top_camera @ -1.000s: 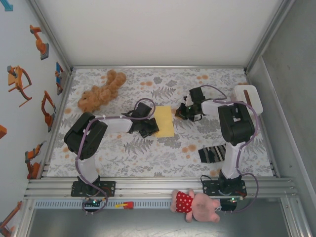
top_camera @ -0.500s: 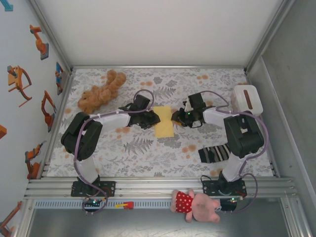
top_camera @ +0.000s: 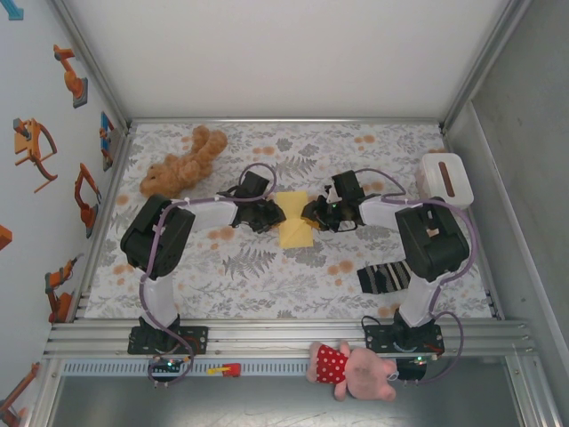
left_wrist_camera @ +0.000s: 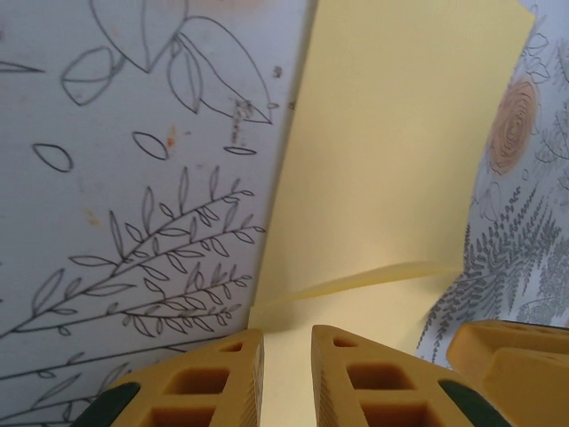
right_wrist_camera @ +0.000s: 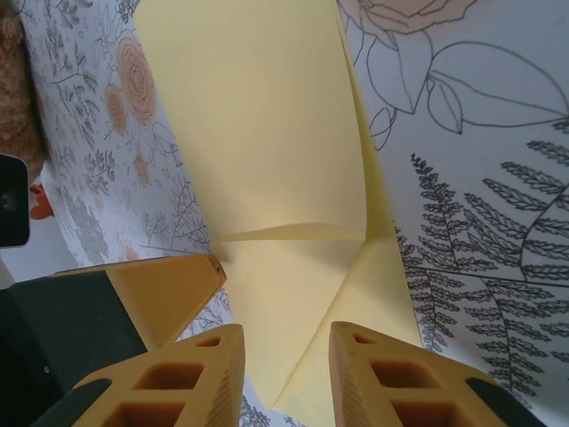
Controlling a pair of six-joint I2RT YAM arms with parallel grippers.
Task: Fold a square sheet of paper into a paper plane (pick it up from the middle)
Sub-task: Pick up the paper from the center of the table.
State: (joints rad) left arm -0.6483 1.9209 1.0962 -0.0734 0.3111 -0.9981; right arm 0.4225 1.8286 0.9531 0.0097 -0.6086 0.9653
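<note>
Twice met the square sheet of paper (top_camera: 295, 222) close up, once from each wrist; from above, found it mid-table on the flowered table cover (top_camera: 267, 276), between the two grippers. Saw it pale yellow, with a flap standing off the flat layer and a crease across. Found the left gripper (left_wrist_camera: 287, 347) at its left edge. Saw its fingers (left_wrist_camera: 213, 378) parted by only a narrow slit, yellow paper showing in the slit; could not tell whether the pads touched it. Found the right gripper (right_wrist_camera: 286, 347) at the opposite edge, its fingers (right_wrist_camera: 178, 382) a little wider apart, over a corner of the sheet, clasping nothing visible. Noted a brown teddy (top_camera: 182, 166) far left, a white box (top_camera: 447, 178) far right and a striped sock (top_camera: 384, 277) by the right arm, all well apart from the sheet.
</note>
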